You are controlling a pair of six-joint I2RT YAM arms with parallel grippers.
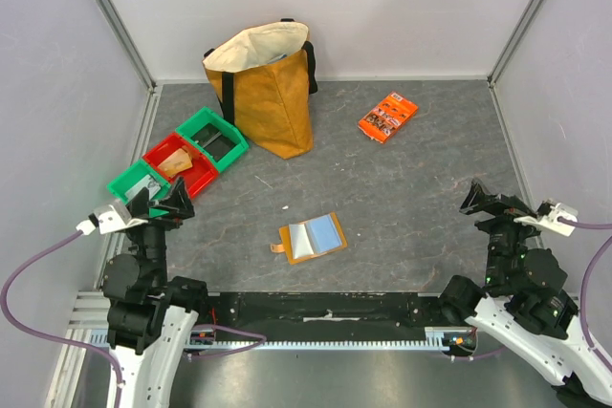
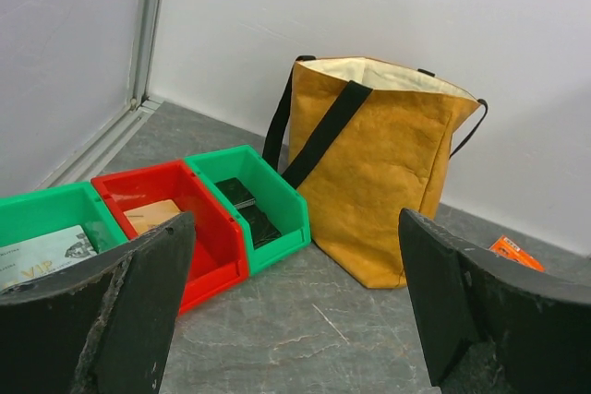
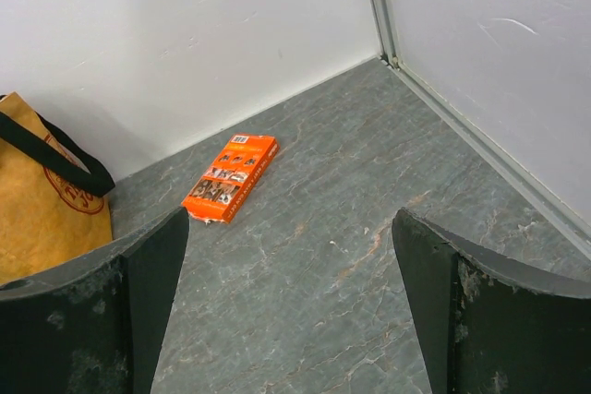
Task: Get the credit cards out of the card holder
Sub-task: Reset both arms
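Tan folding card holder (image 1: 312, 238) lies on the grey stone table (image 1: 411, 198) before the mustard paper tote bag (image 1: 273, 93); green-and-red plastic bins (image 1: 177, 161) left of the bag, orange printed packet (image 1: 387, 118) right of it.

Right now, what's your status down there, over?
Left gripper open, empty; right gripper same. Card holder lies open mid-table, untouched. Tote bag, bins, orange packet well clear of it.

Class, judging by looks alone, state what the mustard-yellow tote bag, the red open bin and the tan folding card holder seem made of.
Mustard-yellow tote bag: probably stiff canvas or washed paper, matte; it creases and stands unsupported. Red open bin: moulded plastic, slightly glossy, uniform colour. Tan folding card holder: perhaps leather or imitation, matte; too small to confirm.
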